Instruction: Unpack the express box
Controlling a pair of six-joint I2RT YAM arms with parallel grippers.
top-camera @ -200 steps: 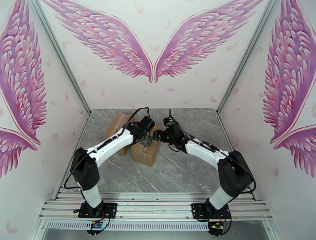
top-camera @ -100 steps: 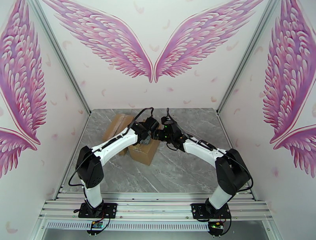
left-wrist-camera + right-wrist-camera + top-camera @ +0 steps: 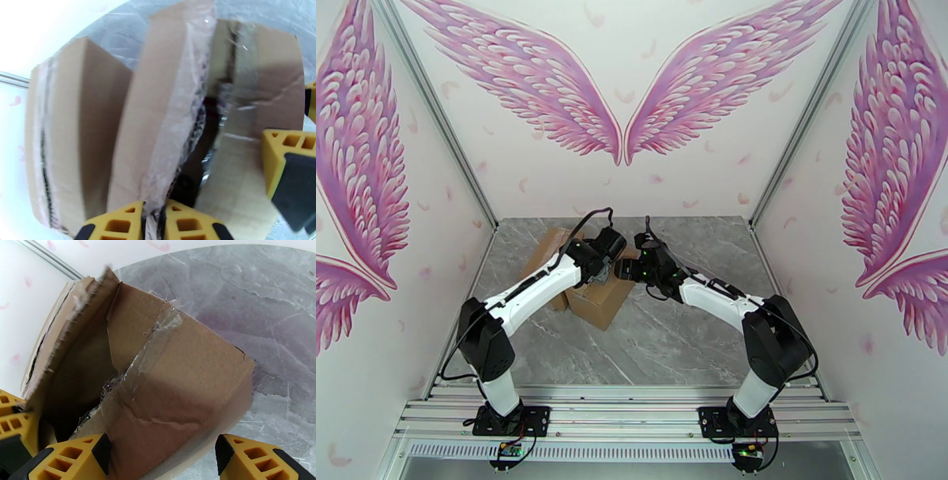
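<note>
**Top external view.** Express box: brown cardboard, set askew on the grey marbled table, left of centre. Second cardboard box: just behind it, to the left. Left gripper and right gripper: close together over the express box's far top edge. How far either claw was open could not be told here.

**Left wrist view.** Left gripper: jaws drawn almost together, pinching the taped edge of a raised flap. A dark opening lay beside the flap. One of the right gripper's fingers sat at the box's top, on the right.

**Right wrist view.** Right gripper: jaws spread wide and straddling the box's near end, holding nothing. Table surface showed between one finger and the cardboard. The flap stood lifted at left. Clear tape: torn along the seam.
</note>
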